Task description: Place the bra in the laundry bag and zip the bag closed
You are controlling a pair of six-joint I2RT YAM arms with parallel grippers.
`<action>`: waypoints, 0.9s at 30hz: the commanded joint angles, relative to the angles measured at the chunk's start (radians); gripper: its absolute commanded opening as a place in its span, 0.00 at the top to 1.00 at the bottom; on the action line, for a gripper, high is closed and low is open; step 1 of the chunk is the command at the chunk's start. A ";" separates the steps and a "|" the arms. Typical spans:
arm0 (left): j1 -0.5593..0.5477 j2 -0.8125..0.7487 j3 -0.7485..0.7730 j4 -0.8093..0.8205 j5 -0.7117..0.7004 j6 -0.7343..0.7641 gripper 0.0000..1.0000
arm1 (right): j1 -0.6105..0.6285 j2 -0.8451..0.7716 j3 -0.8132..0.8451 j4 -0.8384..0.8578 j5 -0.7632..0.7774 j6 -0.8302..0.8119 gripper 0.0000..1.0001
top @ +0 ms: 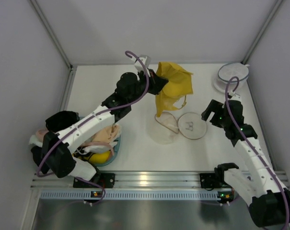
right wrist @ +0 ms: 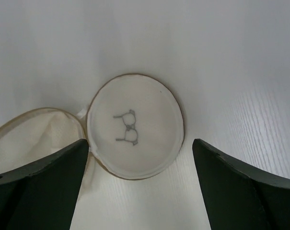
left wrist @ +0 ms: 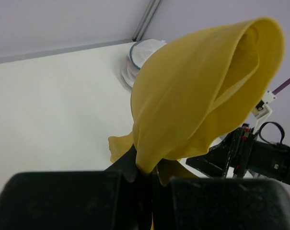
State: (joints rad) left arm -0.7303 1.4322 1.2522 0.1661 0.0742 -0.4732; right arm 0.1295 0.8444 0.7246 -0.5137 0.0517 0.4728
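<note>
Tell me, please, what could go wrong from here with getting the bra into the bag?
The bra hangs from the shut left gripper by one edge, so it may land across the laundry bag rim and foul the zip. The right gripper is open near the lid, holding nothing, so the light bag might slide when the bra is pressed in.

**A:** What lies here?

**B:** A round mesh laundry bag (right wrist: 37,132), open on a white table (right wrist: 221,57). Its lid (right wrist: 135,125) is flat and bears a small bra drawing.

**A:** And the right gripper (right wrist: 139,143)?

**B:** Its dark fingers (right wrist: 44,187) are spread wide, framing the lid.
</note>
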 commanded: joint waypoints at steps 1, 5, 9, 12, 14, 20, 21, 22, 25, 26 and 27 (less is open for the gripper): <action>-0.007 0.007 0.006 0.128 0.001 -0.015 1.00 | -0.007 0.005 -0.069 0.085 0.057 0.058 0.11; -0.040 0.027 -0.002 0.135 0.058 0.034 1.00 | -0.007 0.083 -0.125 0.159 0.079 0.056 0.24; -0.084 0.042 -0.016 0.139 0.019 0.084 1.00 | -0.008 0.165 -0.143 0.225 0.093 0.053 0.32; -0.084 0.034 -0.045 0.153 -0.002 0.094 1.00 | -0.008 0.241 -0.148 0.285 0.079 0.052 0.40; -0.084 0.011 -0.072 0.162 -0.025 0.103 1.00 | -0.008 0.294 -0.143 0.308 0.076 0.050 0.40; -0.084 -0.070 -0.122 0.162 -0.063 0.148 1.00 | -0.008 0.407 -0.122 0.333 0.080 0.030 0.37; -0.084 -0.070 -0.123 0.162 -0.095 0.153 1.00 | -0.008 0.423 -0.120 0.337 0.080 0.033 0.37; -0.084 -0.079 -0.126 0.162 -0.099 0.154 1.00 | -0.008 0.445 -0.122 0.345 0.077 0.033 0.38; -0.084 -0.087 -0.131 0.162 -0.083 0.154 1.00 | -0.007 0.498 -0.128 0.377 0.057 0.039 0.45; -0.084 -0.087 -0.132 0.162 -0.079 0.153 1.00 | -0.008 0.508 -0.128 0.389 0.051 0.040 0.46; -0.084 -0.087 -0.132 0.162 -0.079 0.153 1.00 | -0.007 0.524 -0.128 0.392 0.050 0.041 0.50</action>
State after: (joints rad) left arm -0.8162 1.3830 1.1221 0.2459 0.0055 -0.3374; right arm 0.1284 1.3285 0.5800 -0.1825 0.1093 0.5163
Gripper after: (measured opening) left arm 0.053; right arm 0.512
